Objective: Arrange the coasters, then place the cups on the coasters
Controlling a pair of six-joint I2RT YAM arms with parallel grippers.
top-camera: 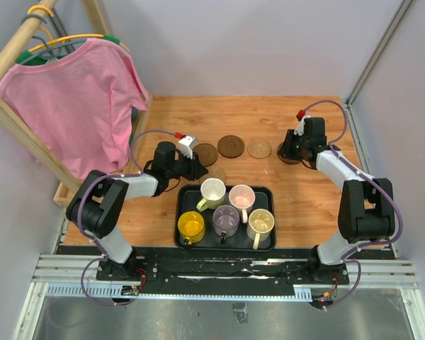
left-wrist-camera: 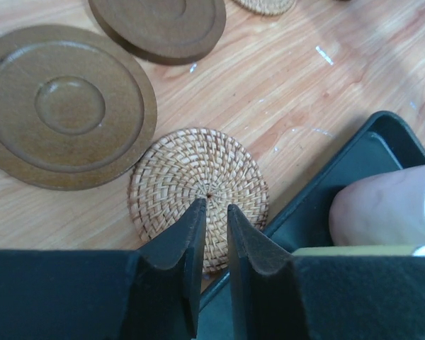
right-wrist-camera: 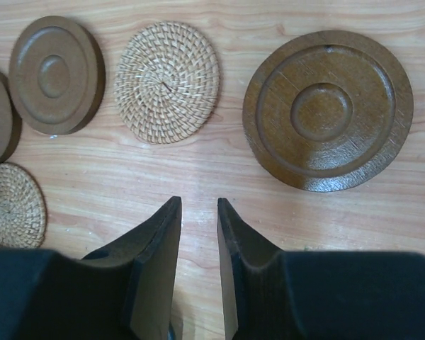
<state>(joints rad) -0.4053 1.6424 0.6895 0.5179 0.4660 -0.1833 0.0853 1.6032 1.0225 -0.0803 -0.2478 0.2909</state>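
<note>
You're on the coaster-arranging step, and the cups [top-camera: 225, 219] all sit in the black tray [top-camera: 262, 190]. Your left gripper [left-wrist-camera: 212, 207] hovers over the woven coaster [left-wrist-camera: 191, 166] just beside the tray, jaws slightly parted and holding nothing. Your right gripper [right-wrist-camera: 198, 202], likewise parted and empty, is near the dark wooden coaster [right-wrist-camera: 328, 110]. Next, I'd judge, move that woven coaster into the row, leaving mug room between discs.
</note>
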